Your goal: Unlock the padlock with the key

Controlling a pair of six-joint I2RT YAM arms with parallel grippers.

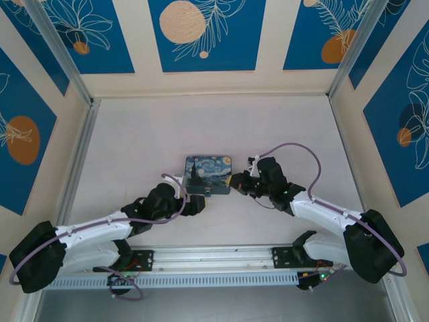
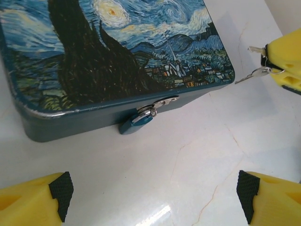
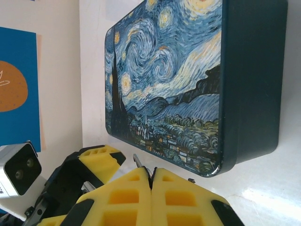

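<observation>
The small blue-teal padlock [image 2: 136,120] hangs from the metal hasp on the front wall of the painted tin [image 2: 108,52], its body resting on the table. My left gripper [image 2: 155,193] is open just in front of the padlock, one yellow finger to each side and nothing between them. My right gripper [image 3: 151,181] is shut on the key [image 3: 139,162], whose thin metal blade sticks out past the fingertips. In the left wrist view the key [image 2: 251,74] points left toward the tin's right front corner, a short way right of the padlock. From above, the left gripper sits at the tin's [image 1: 208,173] near edge and the right gripper at its right edge.
The tin lies flat in the middle of the white marbled table [image 1: 134,141]. Aluminium rails [image 1: 77,161] and blue-and-cream patterned walls close in the sides and back. My left gripper's finger [image 3: 101,160] shows close to the left of the right fingertips.
</observation>
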